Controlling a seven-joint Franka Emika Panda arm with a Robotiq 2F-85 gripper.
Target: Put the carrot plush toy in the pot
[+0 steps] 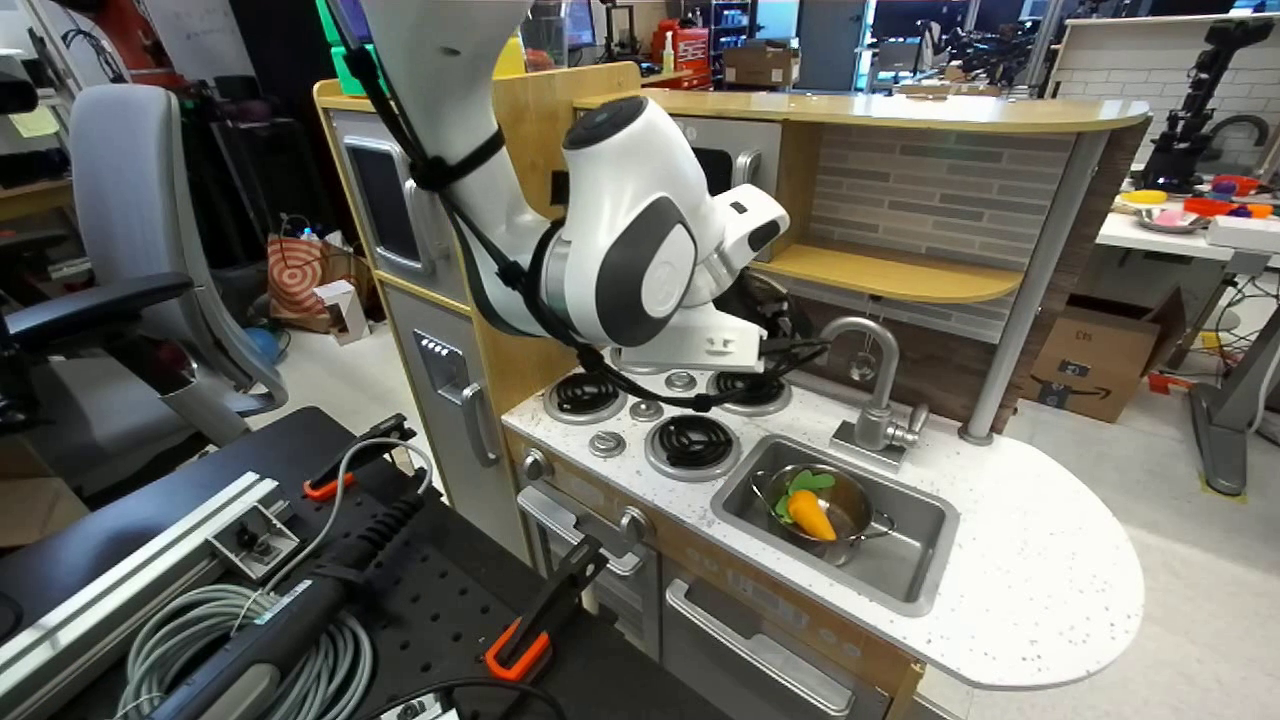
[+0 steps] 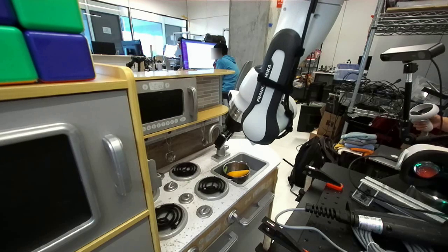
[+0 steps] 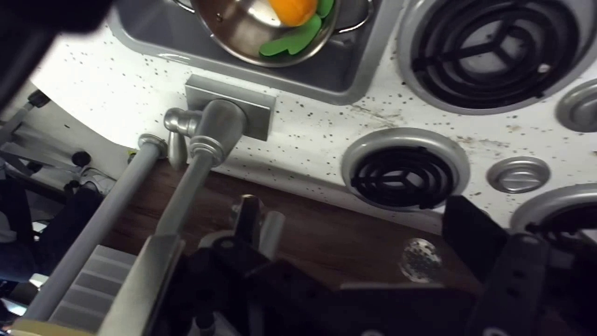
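The orange carrot plush toy (image 1: pixel 812 514) with green leaves lies inside the shiny silver pot (image 1: pixel 850 497). The pot stands in the grey sink basin (image 1: pixel 915 565). The carrot (image 2: pixel 238 173) and pot (image 2: pixel 241 180) also show in an exterior view from the stove side. In the wrist view the carrot (image 3: pixel 295 9) and pot (image 3: pixel 235 28) are cut off by the top edge. My gripper (image 3: pixel 357 214) is open, with its fingers wide apart and nothing between them. It is above the back of the counter near the faucet, apart from the pot and carrot (image 2: pixel 220 140).
The silver faucet (image 1: pixel 875 400) stands behind the sink, close to my gripper. Stove burners (image 1: pixel 693 445) and knobs lie beside the sink. A wooden shelf (image 1: pixel 900 272) and a grey post (image 1: pixel 1035 270) rise at the back. Utensils hang below the shelf (image 2: pixel 170 156).
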